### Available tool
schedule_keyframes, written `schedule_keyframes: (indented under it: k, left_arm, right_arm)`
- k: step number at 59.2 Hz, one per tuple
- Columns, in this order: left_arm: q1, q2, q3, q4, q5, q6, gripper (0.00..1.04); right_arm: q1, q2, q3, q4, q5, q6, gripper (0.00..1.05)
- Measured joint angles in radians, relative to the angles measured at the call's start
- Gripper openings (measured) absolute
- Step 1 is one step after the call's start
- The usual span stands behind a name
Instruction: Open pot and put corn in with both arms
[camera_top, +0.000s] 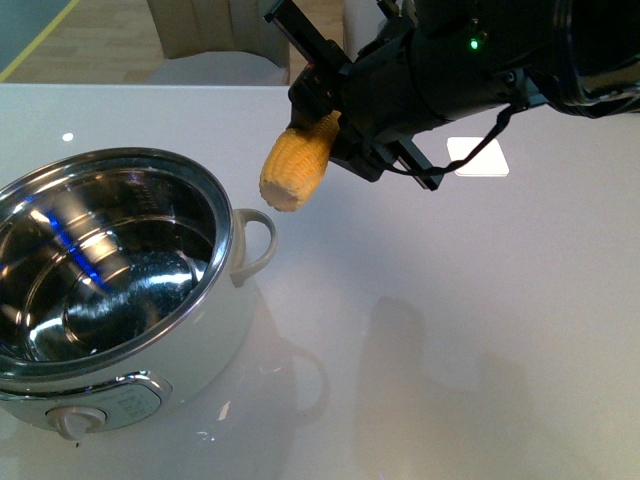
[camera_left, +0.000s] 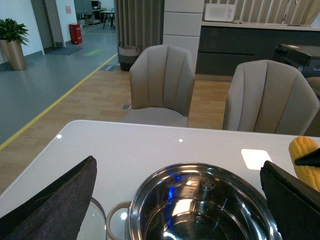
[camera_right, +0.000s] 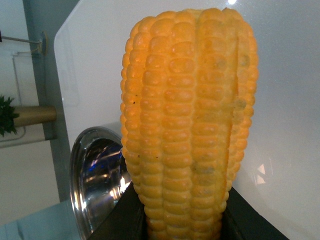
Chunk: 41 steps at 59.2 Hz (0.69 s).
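One pot (camera_top: 218, 325) open, bare | right end effector (camera_top: 320, 122) grips corn (camera_top: 294, 166) | left end effector (camera_left: 177, 167) spread

Open pot (camera_left: 200, 220), corn (camera_left: 304, 155) near rim

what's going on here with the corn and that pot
The right arm holds the corn in its shut jaws, up in the air above the table, close to the pot but not yet in it. The pot is open and its steel bowl is empty. The left arm's jaws stand wide open with nothing between their pads.
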Motion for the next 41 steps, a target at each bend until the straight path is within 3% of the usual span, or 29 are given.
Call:
schedule_keyframes:
  k: [20, 41]
  left_arm:
    - [0.000, 0.000, 0.000, 0.000, 0.000, 0.000, 0.98]
    - [0.000, 0.000, 0.000, 0.000, 0.000, 0.000, 0.98]
  right_arm:
    - [0.032, 0.108, 0.195, -0.042, -0.076, 0.013, 0.22]
    - [0.133, 0.154, 0.206, -0.023, -0.121, 0.055, 0.22]
